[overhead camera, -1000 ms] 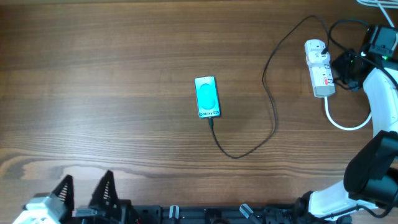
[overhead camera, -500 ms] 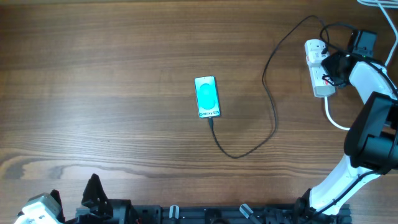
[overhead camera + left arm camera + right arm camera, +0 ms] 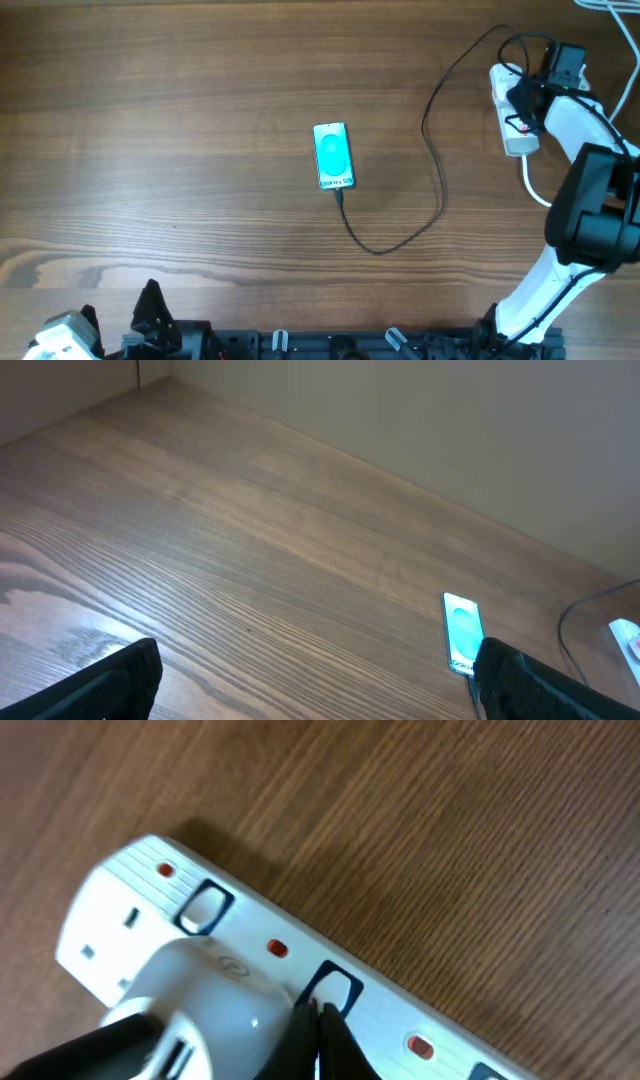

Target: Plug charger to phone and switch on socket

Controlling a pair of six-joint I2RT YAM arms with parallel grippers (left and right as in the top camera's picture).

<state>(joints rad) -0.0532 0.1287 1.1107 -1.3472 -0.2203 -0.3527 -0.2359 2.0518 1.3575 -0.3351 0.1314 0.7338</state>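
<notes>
A brown wooden surface (image 3: 150, 150) with long, straight grain fills the whole overhead view, paler and streaked toward the lower left. In the left wrist view it ends at a plain, pale wall (image 3: 450, 420) across the top, and soft light glazes the wood at lower left.
</notes>
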